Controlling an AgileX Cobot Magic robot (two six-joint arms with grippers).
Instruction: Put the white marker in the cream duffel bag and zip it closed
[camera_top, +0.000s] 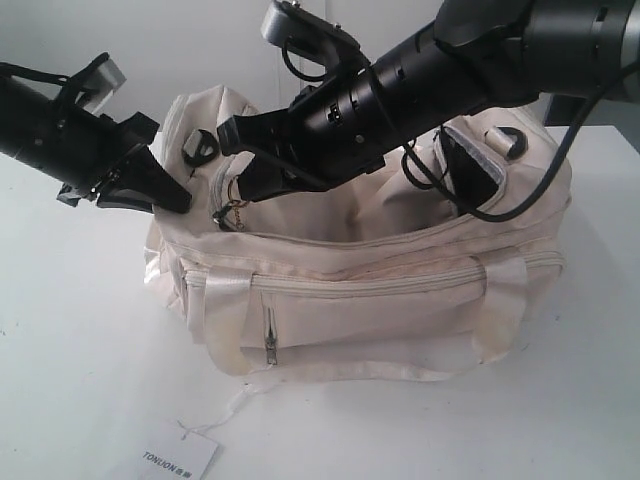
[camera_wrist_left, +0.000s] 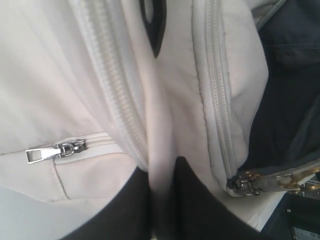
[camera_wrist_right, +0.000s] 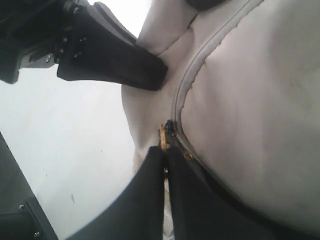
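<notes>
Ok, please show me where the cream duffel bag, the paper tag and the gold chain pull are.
cream duffel bag (camera_top: 400, 320), exterior view, on its front panel.
paper tag (camera_top: 172, 460), exterior view, on its printed face.
gold chain pull (camera_top: 238, 213), exterior view, on the hanging chain.

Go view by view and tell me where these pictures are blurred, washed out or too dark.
Exterior view: sharp, evenly lit; the white table is nearly washed out, with a faint shadow under the bag. Left wrist view: soft overall, the left fingers smeared, the silver zip pull crisper. Right wrist view: right fingers blurred and featureless, gold zip pull sharper, table glaring white.
</notes>
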